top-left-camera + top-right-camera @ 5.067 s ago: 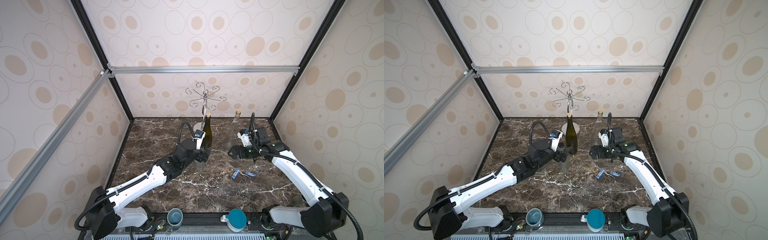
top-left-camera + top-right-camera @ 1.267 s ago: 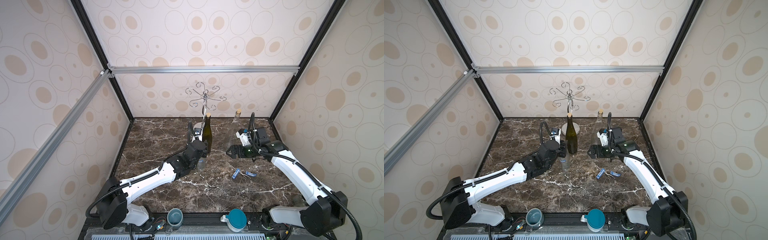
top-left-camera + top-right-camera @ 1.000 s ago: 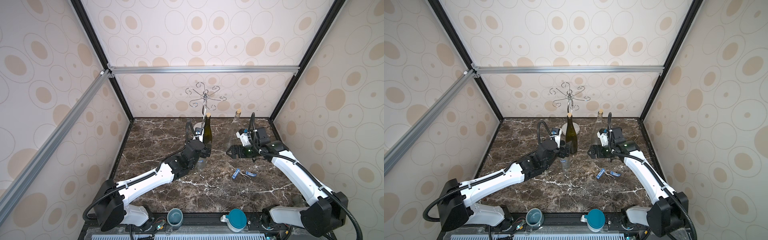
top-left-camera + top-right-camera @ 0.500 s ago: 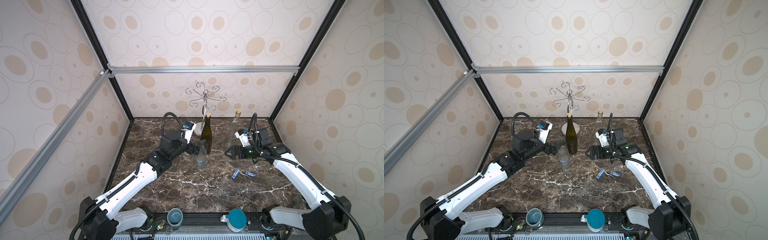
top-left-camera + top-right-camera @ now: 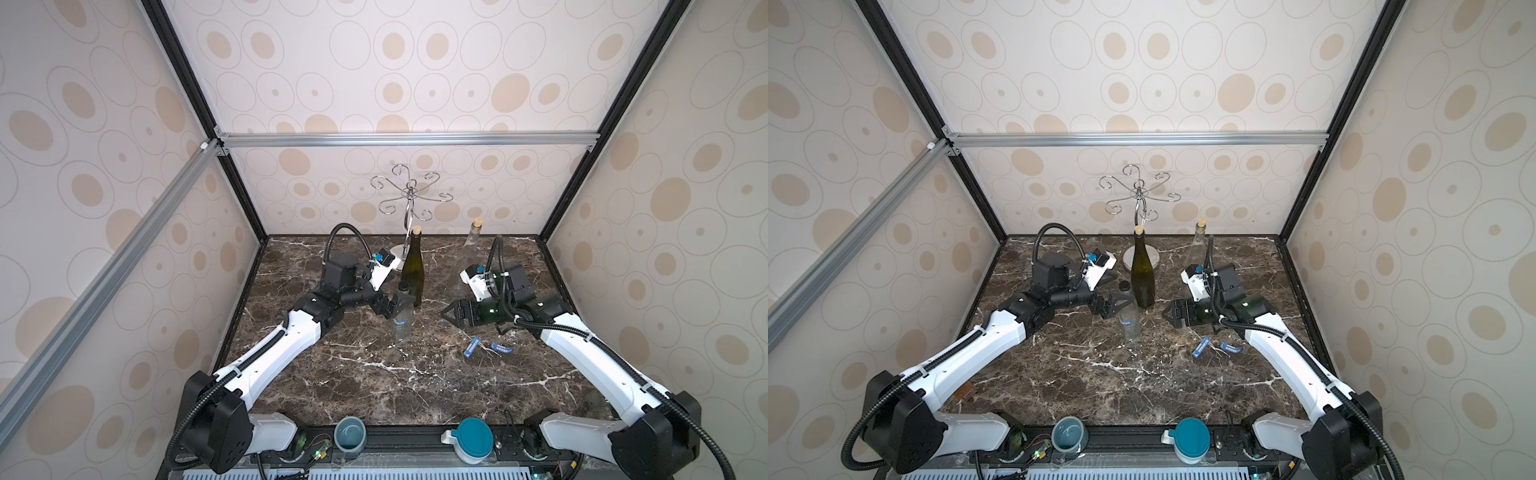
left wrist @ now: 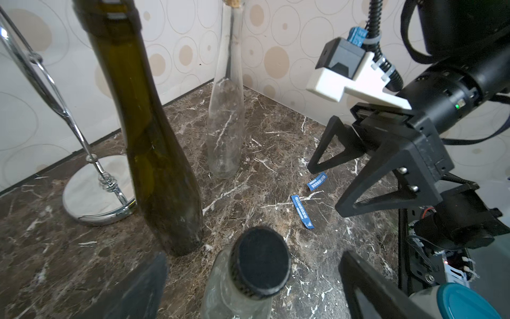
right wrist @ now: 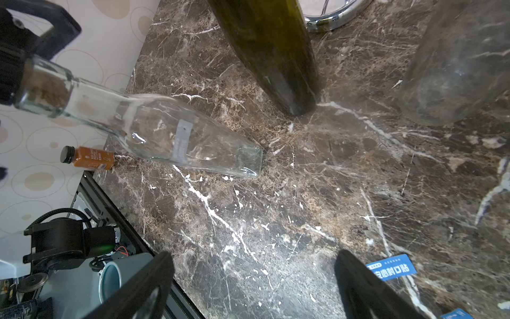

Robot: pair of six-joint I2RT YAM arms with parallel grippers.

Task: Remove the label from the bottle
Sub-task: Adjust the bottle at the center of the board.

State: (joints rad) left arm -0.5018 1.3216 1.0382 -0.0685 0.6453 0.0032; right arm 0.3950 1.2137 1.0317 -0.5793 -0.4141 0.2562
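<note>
**Q:** Which step does the figure show?

**A:** The approach. The small clear glass bottle with the black cap (image 5: 402,319) stands upright near the middle of the dark marble table (image 5: 374,386). It is just beside the dark green corked wine bottle (image 5: 413,270). The left gripper (image 5: 392,305) brackets the small bottle's neck with its jaws spread wide, and no contact shows. The right gripper (image 5: 451,314) is also spread and empty, and faces the bottle from some way off. The pale strip label (image 7: 180,140) is on the glass, so the peeling is judged not yet begun.

**Q:** What does the next move call for?

**A:** Probably the left jaws close on the neck to steady the bottle. The right fingertips would then work at the label's edge. A thin strip lying flat on smooth glass offers little to pinch.

**Q:** What does one view add to another?

**A:** The left wrist view shows gaps between the cap and both left fingers (image 6: 143,287). The right wrist view shows the label's face. It also shows a small orange bottle with a black cap (image 7: 88,158) at the table's edge, which the top views do not show clearly. Loose blue strips (image 5: 471,346) lie on the table in both top views.
</note>
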